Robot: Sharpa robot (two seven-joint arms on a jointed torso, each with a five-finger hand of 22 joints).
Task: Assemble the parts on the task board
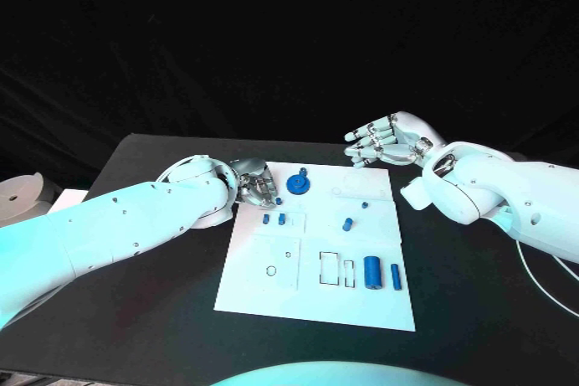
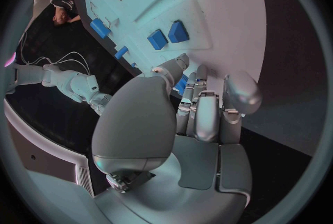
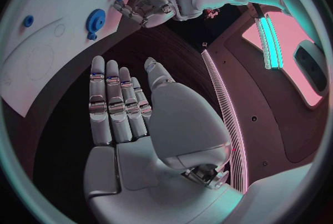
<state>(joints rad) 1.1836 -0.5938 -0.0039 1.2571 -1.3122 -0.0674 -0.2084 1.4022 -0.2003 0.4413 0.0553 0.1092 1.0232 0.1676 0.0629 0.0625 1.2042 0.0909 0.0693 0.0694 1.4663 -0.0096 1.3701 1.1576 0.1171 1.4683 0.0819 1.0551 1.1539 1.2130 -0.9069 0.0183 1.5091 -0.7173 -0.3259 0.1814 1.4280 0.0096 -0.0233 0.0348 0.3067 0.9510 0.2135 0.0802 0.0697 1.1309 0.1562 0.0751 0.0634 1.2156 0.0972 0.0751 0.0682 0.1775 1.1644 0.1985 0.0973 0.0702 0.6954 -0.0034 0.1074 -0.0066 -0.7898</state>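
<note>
The left hand point(image 1: 251, 187) hovers at the board point(image 1: 316, 295) edge, fingertips just beside the gear point(image 1: 298, 183) and two small blocks point(image 1: 274, 219); whether it pinches anything I cannot tell. The right hand point(image 1: 384, 140) hangs spread and empty, well off. A pick seems underway; next, a precise seating.

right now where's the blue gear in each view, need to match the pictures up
Head view: the blue gear lies on the task board near its far edge, just beside the left hand.
Left wrist view: I cannot pick the gear out; that hand covers part of the board.
Right wrist view: the gear sits on the board beside the left hand.
Shared landmark: the left hand.
</note>
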